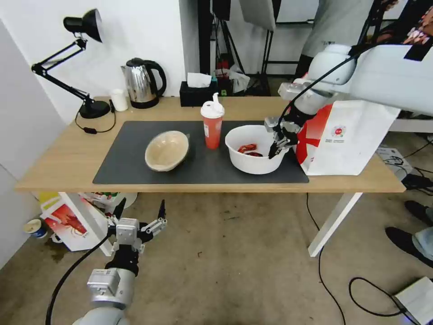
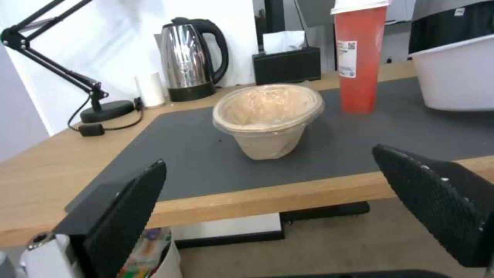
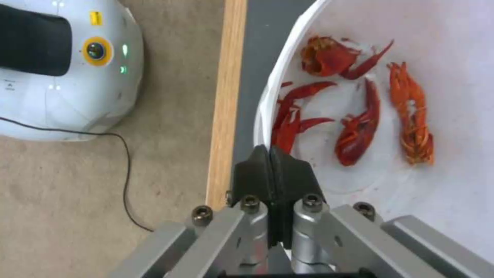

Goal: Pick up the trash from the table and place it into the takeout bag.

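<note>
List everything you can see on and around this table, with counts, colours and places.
plastic bowl: 1, white, mat's right, holding red crayfish shells
cup: 1, red, white lid, mat centre
paper bowl: 1, tan, tipped, mat's left
takeout bag: 1, white and red, table's right end
kettle: 1, steel, back edge
tissue box: 1, black, back edge
desk lamp: 1, black, back left
small cup: 1, white, beside kettle
right pincer: shut on plastic bowl's rim
left pincer: open, below table's front edge

On my mat: tan paper bowl [image 1: 167, 150], left, tilted; tall red cup [image 1: 212, 122], centre, upright, lidded; white bowl [image 1: 254, 149] holding crayfish shells, right; takeout bag [image 1: 347, 137] beside it.
</note>
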